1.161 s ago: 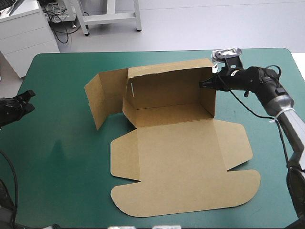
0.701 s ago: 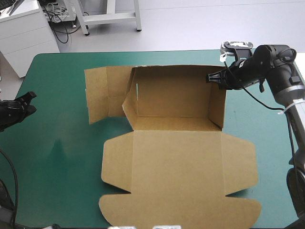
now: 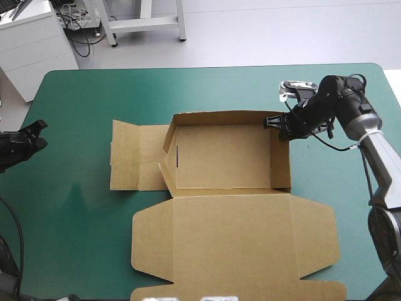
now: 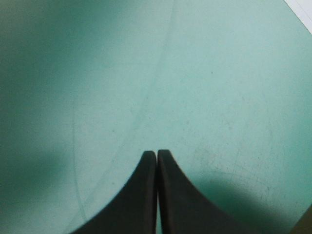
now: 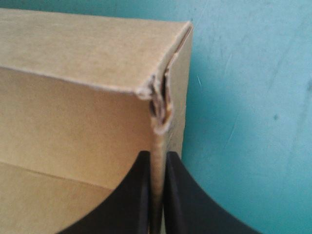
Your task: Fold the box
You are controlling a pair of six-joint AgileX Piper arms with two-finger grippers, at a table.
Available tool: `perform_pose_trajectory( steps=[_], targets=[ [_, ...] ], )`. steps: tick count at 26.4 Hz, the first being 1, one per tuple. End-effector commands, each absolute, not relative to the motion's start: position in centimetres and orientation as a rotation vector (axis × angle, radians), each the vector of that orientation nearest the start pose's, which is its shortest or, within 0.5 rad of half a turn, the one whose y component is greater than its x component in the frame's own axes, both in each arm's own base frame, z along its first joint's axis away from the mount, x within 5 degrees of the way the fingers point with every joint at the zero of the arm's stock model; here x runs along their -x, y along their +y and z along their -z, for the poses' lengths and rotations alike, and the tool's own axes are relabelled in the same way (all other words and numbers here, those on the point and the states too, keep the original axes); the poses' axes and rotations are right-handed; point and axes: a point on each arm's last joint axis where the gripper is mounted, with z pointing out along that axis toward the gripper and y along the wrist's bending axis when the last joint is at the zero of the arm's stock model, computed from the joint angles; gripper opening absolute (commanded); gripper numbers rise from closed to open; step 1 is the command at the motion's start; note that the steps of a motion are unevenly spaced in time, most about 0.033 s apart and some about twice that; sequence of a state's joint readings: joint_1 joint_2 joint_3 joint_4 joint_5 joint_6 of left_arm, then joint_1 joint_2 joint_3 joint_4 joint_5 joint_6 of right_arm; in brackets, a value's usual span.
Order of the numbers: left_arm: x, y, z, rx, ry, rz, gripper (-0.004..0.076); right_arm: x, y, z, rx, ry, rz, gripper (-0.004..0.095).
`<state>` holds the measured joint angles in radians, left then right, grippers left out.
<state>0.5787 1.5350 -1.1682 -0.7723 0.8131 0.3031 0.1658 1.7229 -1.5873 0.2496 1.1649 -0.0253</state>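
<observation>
The table [image 3: 207, 88] under its teal-green cover meets a pale grey floor [image 3: 282, 31], where a white drawer cabinet [image 3: 31, 47] stands well beyond the left hand [image 4: 156, 155] and a white metal frame [image 3: 147, 22] far beyond and left of the right hand [image 5: 157, 155].

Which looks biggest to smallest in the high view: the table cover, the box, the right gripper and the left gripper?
Largest: the table cover.
Then the box.
Last, the right gripper and the left gripper: about alike, and the left is cut off at the edge, so unranked.
</observation>
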Motion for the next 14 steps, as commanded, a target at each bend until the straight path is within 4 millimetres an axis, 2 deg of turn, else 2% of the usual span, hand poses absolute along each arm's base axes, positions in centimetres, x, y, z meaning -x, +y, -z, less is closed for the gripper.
perform_pose_trajectory(
  steps=[1, 6, 9, 12, 14],
  targets=[
    [-29.3, 13.5, -31.9, 0.791, 2.164, 0.537, -0.0015, -36.5, 8.2, -32.6, 0.255, 2.712, -0.377, -0.0021],
    [-29.3, 13.5, -31.9, 0.791, 2.161, 0.534, -0.0015, -38.2, 8.4, -31.4, 0.257, 2.73, -0.376, 0.0007],
    [-29.3, 13.5, -31.9, 0.773, 2.166, 0.526, -0.0015, -38.7, 8.6, -31.4, 0.267, 2.746, -0.381, 0.0117],
    [-29.3, 13.5, -31.9, 0.767, 2.168, 0.523, -0.0015, -38.8, 8.6, -32.0, 0.28, 2.742, -0.38, 0.0329],
    [-29.3, 13.5, -31.9, 0.753, 2.168, 0.513, -0.0015, -39.0, 8.6, -32.7, 0.283, 2.72, -0.38, 0.0522]
  ],
)
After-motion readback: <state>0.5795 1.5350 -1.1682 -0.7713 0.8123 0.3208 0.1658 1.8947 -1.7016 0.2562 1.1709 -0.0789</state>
